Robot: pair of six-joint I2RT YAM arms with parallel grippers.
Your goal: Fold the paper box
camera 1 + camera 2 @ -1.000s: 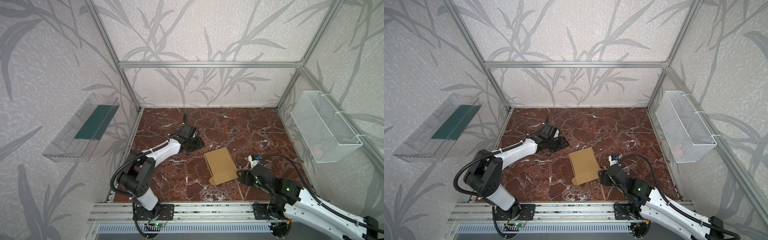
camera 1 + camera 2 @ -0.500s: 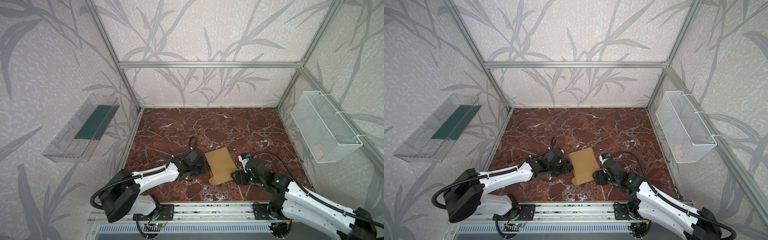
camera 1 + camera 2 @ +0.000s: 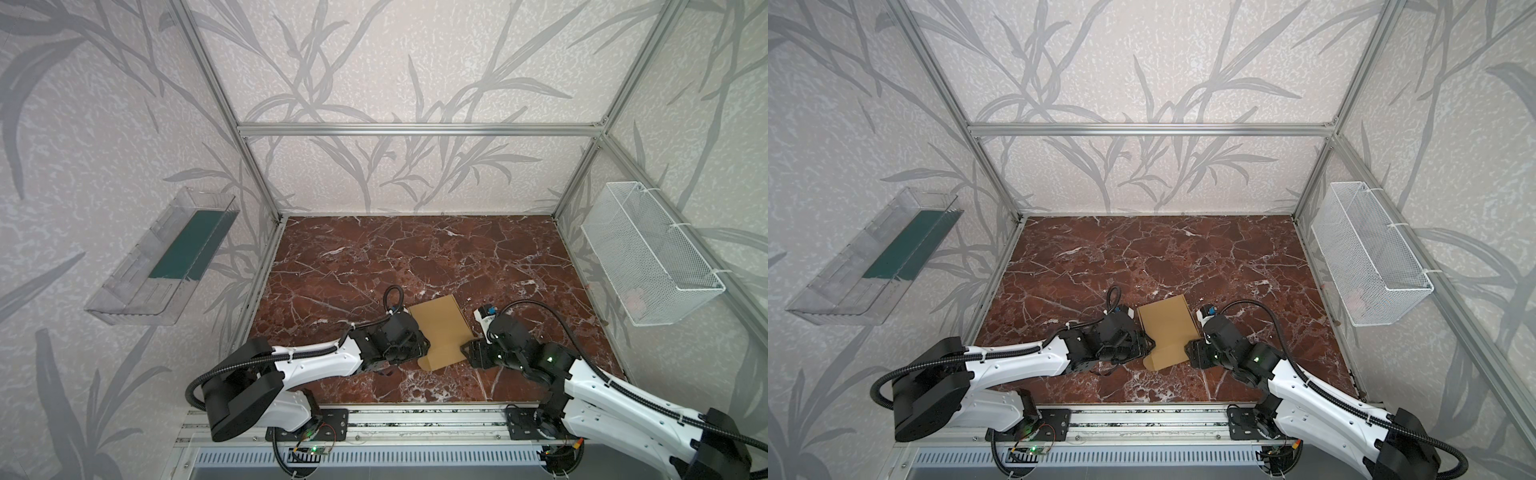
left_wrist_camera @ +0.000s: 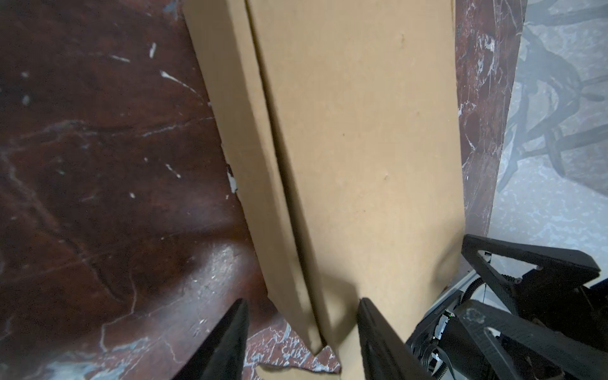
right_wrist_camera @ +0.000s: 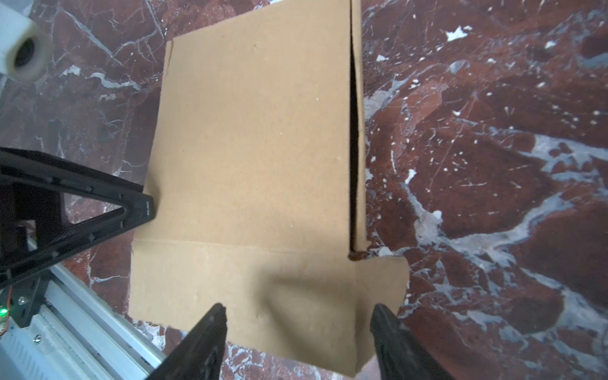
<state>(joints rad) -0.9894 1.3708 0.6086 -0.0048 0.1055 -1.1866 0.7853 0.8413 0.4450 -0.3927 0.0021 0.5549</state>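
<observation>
Nearest, the left fingers (image 4: 230, 342) are noted apart, with nothing clamped: the box (image 4: 362, 131) edge runs up between them, one finger over cardboard, one over the red marble counter (image 4: 98, 148). The right fingers (image 5: 207, 345) are likewise spread wide, placed over the box's near flap (image 5: 263, 289); no grip is seen, and contact cannot be told. In both top views the box (image 3: 440, 328) (image 3: 1168, 328) is recorded lying flat on the counter, close to the front edge and about mid-width, set between the two pairs of fingers: left pair at its left side, right pair at its near right corner. A narrow strip (image 5: 361, 197) is folded along one long edge, a dark gap beside it. Farther off, a clear tray (image 3: 166, 257) is fixed to the left wall and a white wire basket (image 3: 648, 257) to the right wall.
</observation>
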